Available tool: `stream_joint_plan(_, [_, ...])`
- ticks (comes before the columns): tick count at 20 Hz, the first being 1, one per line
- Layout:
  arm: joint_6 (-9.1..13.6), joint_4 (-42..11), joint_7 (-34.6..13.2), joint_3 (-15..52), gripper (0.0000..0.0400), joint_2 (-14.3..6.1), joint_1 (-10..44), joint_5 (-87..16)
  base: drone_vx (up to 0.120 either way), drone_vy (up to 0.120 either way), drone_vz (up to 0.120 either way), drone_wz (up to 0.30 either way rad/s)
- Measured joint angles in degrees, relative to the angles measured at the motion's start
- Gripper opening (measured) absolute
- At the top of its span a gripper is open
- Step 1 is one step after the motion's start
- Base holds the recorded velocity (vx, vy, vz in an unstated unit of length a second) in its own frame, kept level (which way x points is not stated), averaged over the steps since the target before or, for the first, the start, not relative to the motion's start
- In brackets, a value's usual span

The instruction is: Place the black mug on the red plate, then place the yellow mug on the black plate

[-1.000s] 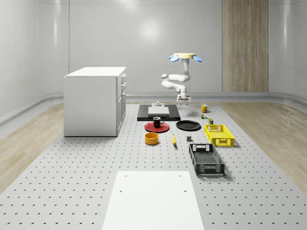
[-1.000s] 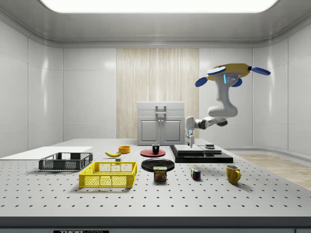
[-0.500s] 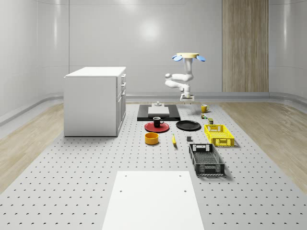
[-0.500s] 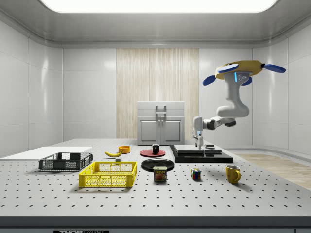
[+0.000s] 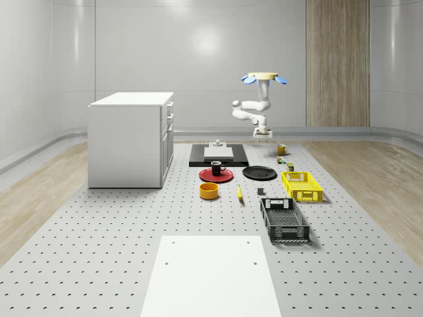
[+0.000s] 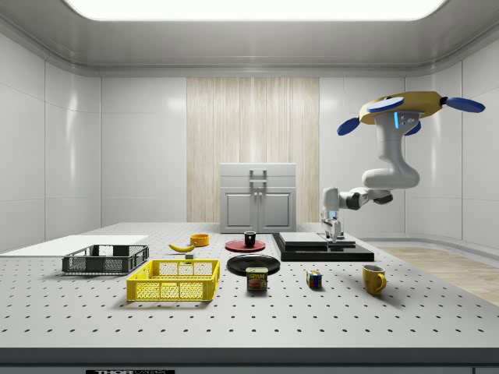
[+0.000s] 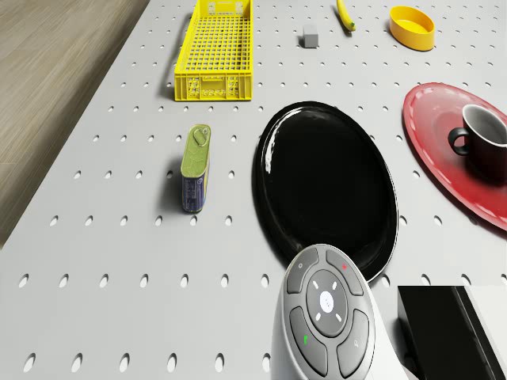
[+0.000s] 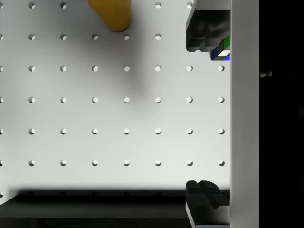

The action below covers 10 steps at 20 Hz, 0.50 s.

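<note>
Black mug on red plate: done. Yellow mug on bench, black plate bare. Hand open, seemingly empty, drone hovering.

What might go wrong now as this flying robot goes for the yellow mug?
Under the hovering drone, the open fingers hang low beside the black platform and might clip its edge. The small coloured cube sits near the yellow mug, so reaching in might bump it.
</note>
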<state>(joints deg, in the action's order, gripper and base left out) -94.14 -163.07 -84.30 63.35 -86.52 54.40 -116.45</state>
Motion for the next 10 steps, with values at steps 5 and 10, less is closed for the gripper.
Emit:
stream_joint_plan(5, [0.0,0.0,0.0,0.0,0.04,0.0,0.0,0.0,-0.12,0.12,0.0,0.0])
stream_joint_plan(10, [0.0,0.0,0.0,0.0,0.04,0.0,0.0,0.0,-0.12,0.12,0.0,0.0])
